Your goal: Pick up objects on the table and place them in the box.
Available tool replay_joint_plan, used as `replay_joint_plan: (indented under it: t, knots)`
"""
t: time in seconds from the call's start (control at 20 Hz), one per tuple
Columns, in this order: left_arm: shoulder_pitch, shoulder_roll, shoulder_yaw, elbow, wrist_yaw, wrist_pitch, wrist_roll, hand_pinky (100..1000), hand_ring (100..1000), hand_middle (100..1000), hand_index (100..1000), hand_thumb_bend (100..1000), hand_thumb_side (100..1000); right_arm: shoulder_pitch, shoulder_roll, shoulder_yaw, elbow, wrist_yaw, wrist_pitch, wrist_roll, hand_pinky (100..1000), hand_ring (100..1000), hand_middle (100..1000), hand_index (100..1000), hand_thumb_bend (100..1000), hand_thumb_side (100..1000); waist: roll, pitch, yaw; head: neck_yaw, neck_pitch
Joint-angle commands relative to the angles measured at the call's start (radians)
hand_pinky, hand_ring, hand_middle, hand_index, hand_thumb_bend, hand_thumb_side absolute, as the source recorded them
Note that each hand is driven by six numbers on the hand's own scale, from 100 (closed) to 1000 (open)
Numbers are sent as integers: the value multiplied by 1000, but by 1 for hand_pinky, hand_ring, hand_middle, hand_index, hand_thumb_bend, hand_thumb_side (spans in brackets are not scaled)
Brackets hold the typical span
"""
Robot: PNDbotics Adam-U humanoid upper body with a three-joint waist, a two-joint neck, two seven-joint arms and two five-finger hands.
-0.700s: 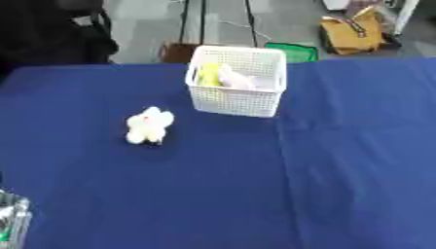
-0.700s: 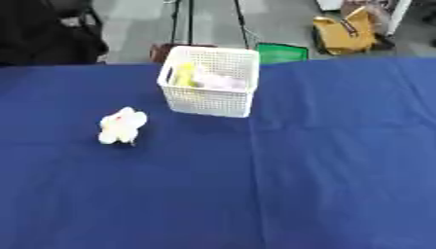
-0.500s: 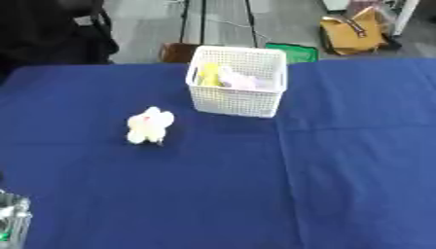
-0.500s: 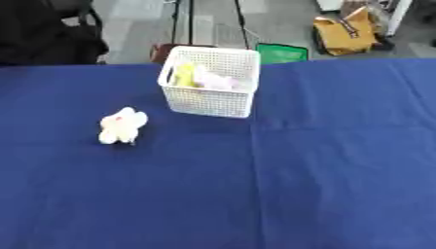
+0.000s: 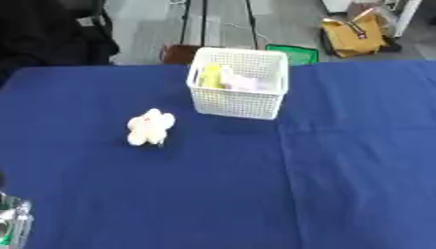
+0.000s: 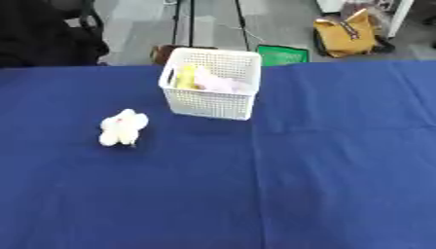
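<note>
Blue-clothed bench [image 5: 340,185]. White mesh box [image 5: 238,83] at far centre already holds a yellow item [image 5: 209,76] and a pale pink one [image 5: 247,82]. One cream soft toy [image 5: 150,127] remains outside, left of box, untouched. Left hand [image 5: 12,223] barely visible at lower-left corner; finger state cannot be told. Right hand out of view.

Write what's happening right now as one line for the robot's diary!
toy: on cloth, left of basket, apart | basket: holds yellow and pink things | left hand: lower-left corner, idle | right hand: unseen

head stereo pair | looking down, forward | share table [image 5: 255,194], basket [image 6: 211,92]
</note>
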Motion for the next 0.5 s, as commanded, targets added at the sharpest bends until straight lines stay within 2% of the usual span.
replay_joint_plan:
  t: [0.05, 0.15, 0.35, 0.4, 0.5]
  knots:
    - [5, 53, 10, -16, -26, -89, 105, 769, 810, 829, 850, 100, 745, -7, -20, -7, -19, 5, -42, -44, 734, 735, 632, 777, 100, 901, -1, -19, 2, -2, -4]
    - [12, 114, 16, -16, -60, -24, 71, 793, 813, 836, 872, 100, 751, -5, -22, -6, -19, 5, -41, -44, 734, 735, 632, 777, 100, 898, 2, -24, 5, -1, 4]
    - [28, 298, 8, -16, -162, 143, -38, 865, 860, 882, 955, 100, 789, 3, -25, -2, -19, 7, -38, -44, 734, 735, 632, 776, 100, 893, 13, -38, 11, 0, 20]
    - [32, 352, 2, -16, -188, 173, -67, 874, 874, 899, 989, 100, 811, 5, -28, -1, -19, 8, -38, -44, 734, 735, 632, 776, 100, 893, 17, -42, 12, -1, 24]
    - [39, 444, -9, -16, -225, 224, -120, 891, 893, 921, 1000, 101, 844, 9, -32, 0, -19, 10, -36, -44, 734, 733, 631, 776, 100, 892, 23, -48, 14, 0, 31]
